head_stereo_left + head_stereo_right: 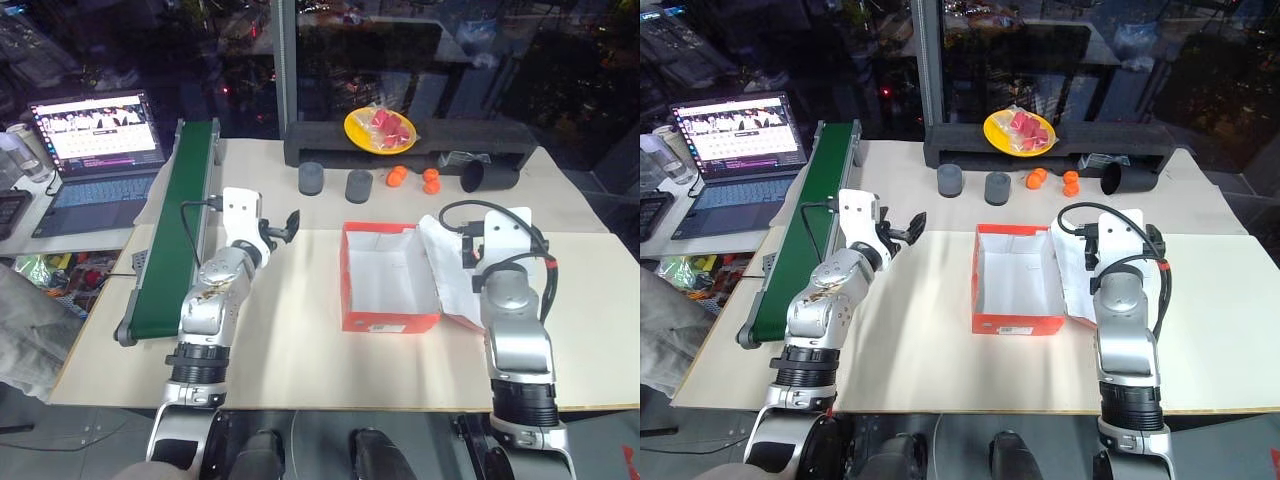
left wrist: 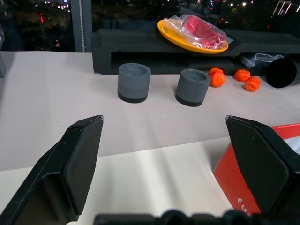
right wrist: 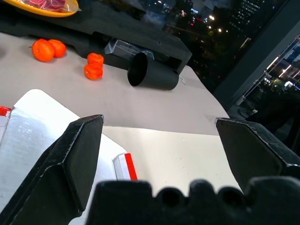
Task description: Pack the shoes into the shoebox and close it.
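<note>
We see the shoebox (image 1: 390, 280) sitting open near the middle of the pale table (image 1: 300, 340), its red-orange walls up and its white inside holding only tissue paper (image 1: 385, 265) — no shoes lie in it or anywhere on the table. The lid (image 1: 455, 270) is folded out to the box's right side, white face up, and lies partly under our right arm. Our left gripper (image 2: 164, 154) hovers above the table just left of the box, its two black fingers (image 2: 77, 164) spread wide with nothing between them; in the left wrist view the box's red corner sits beside one finger. Our right gripper (image 3: 159, 154) hangs over the lid's far edge, its fingers (image 3: 70, 164) likewise spread wide and empty. Further back on the table stand two grey cylinders (image 1: 311, 178), side by side but apart, and past them a few small orange fruits (image 1: 397, 176) lie near a black tube (image 1: 487, 176) resting on its side. Behind these runs a long black foam block (image 1: 400, 140) with a yellow plate (image 1: 380, 131) on top — the plate carries something red in clear wrap. A green conveyor belt (image 1: 180, 220) runs along the table's left edge, and a laptop (image 1: 95, 150) stands open on a desk beyond it.
</note>
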